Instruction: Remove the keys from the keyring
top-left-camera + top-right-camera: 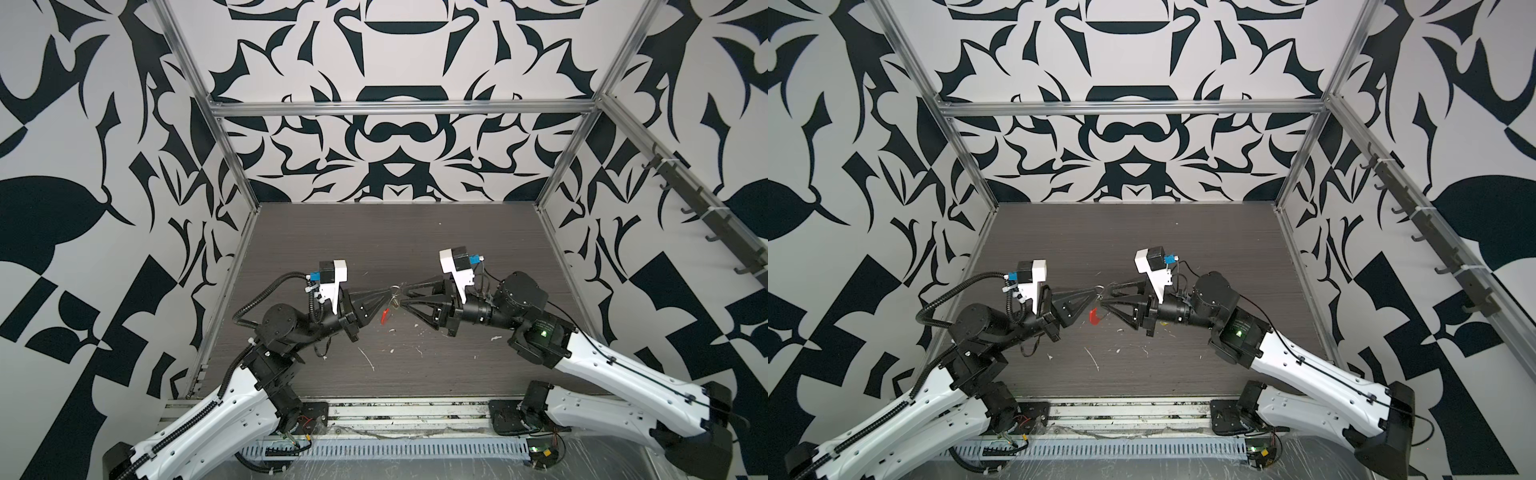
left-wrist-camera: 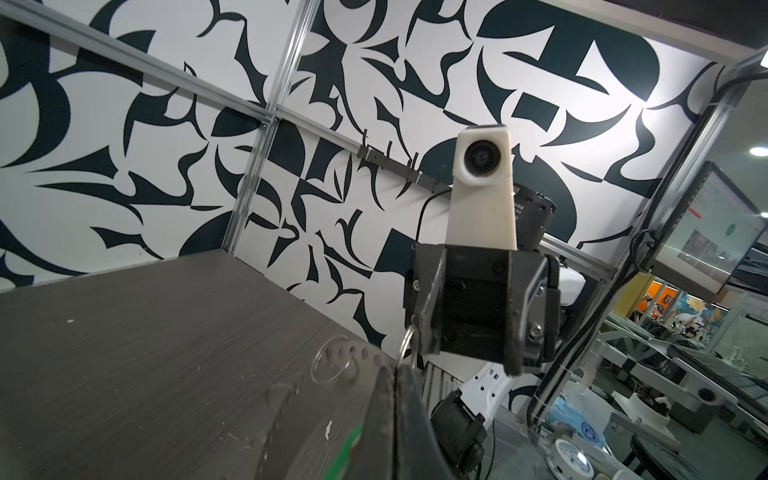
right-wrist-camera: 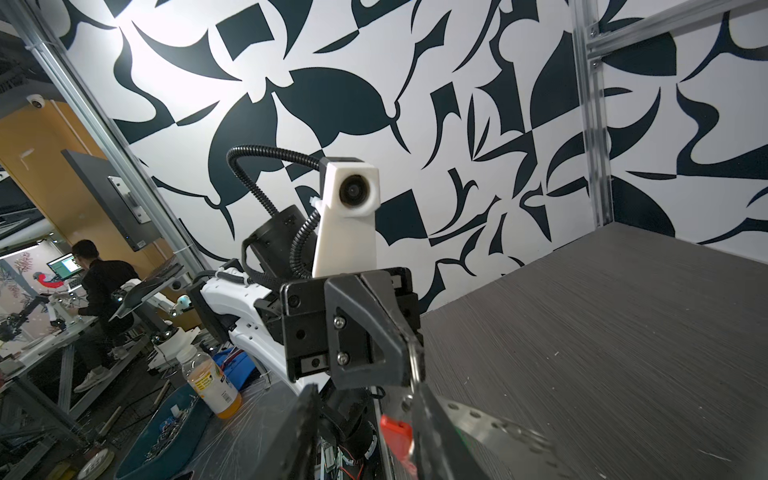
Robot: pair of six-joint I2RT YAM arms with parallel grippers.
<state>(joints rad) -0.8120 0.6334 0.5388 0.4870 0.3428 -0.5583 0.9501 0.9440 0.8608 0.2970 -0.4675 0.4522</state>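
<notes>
The keyring [image 1: 397, 296] hangs above the middle of the table, pinched in the closed tips of the left gripper [image 1: 389, 296]. The right gripper [image 1: 404, 296] faces it with jaws spread, and the keyring's red sleeve [image 1: 1095, 315] dangles between them. White flecks [image 1: 368, 359] mark the dark wood-grain table [image 1: 415, 241]. Black-and-white patterned walls [image 1: 395, 137] and aluminium rails [image 1: 399, 109] enclose it.

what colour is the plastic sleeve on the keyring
Red. The sleeve shows best in a top view.

Two grippers: left gripper [image 1: 387, 296] and right gripper [image 1: 403, 296]. One keyring [image 3: 490, 419] with one red sleeve [image 3: 397, 431]. Two small silver loops [image 2: 407, 347]. One green key [image 2: 351, 442], as far as the blur allows.
</notes>
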